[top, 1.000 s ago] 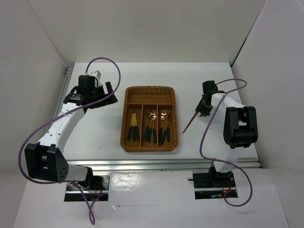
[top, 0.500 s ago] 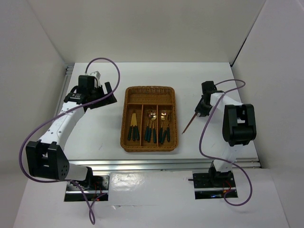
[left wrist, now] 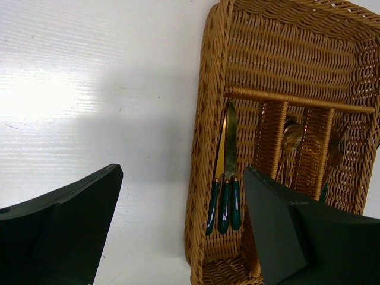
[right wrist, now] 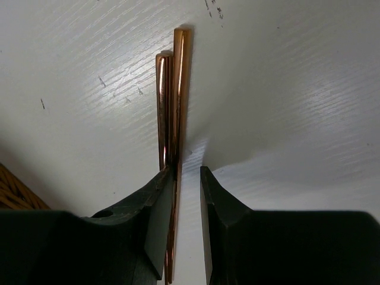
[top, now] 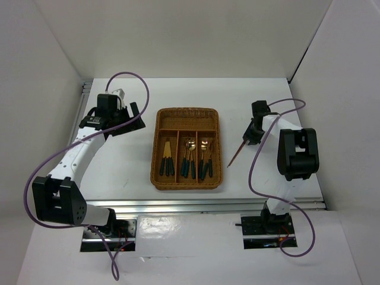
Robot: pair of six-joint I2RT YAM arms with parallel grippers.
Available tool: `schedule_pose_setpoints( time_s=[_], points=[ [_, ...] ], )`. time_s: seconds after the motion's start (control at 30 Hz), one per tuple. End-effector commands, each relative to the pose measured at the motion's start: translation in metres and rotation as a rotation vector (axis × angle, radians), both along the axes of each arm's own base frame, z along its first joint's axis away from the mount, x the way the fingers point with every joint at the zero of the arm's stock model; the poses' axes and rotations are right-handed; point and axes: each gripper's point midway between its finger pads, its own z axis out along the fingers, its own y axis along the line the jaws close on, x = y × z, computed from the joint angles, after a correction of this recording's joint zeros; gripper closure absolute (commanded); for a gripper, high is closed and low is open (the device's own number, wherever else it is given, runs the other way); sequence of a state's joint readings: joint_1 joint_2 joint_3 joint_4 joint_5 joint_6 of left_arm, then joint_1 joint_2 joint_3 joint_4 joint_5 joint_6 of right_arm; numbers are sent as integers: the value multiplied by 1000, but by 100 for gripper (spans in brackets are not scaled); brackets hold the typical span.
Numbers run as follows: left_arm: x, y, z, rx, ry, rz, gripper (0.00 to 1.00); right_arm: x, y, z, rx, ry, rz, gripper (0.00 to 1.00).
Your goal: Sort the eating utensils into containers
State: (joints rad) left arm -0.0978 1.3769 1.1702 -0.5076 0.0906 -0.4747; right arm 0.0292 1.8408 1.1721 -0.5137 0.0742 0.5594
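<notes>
Wicker tray [top: 157, 155] sits on the white table [top: 119, 166] between the two arms, its crosswise section at the far end. Knives [left wrist: 226, 178] lie in the long section on the left-arm side of the tray. Spoons [top: 190, 155] lie in the middle section and in the section on the right-arm side, all handles toward the near end. Chopsticks [right wrist: 169, 101] are outside the tray, just off its right-arm side, lying close together and slanting away from it. Right gripper [right wrist: 189, 173] straddles their far end with its jaws narrowed but not closed. The pair lies against one finger [right wrist: 155, 214], with a strip of table showing before the other. Left gripper [left wrist: 181, 178] hangs off the tray's far left-arm corner, jaws spread wide and holding nothing
</notes>
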Motion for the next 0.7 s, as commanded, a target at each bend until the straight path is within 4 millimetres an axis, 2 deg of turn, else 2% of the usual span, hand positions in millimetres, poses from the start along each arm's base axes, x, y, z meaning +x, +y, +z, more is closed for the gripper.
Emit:
schedule_pose_setpoints(
  time_s=[0.0,0.37,0.53,0.67],
  points=[
    [13,-1,18,-14,-65,-2,2,15,1,2,-6,-30,6,68],
    [13,-1,18,-14,-65,-2,2,14,-4,-6,-37,0,4,68],
    [13,-1,18,-14,-65,-2,2,7,-8,-17,-57,47,-2,68],
    [13,-1,18,-14,-65,-2,2,3,-14,-27,-90,82,8,73]
  ],
)
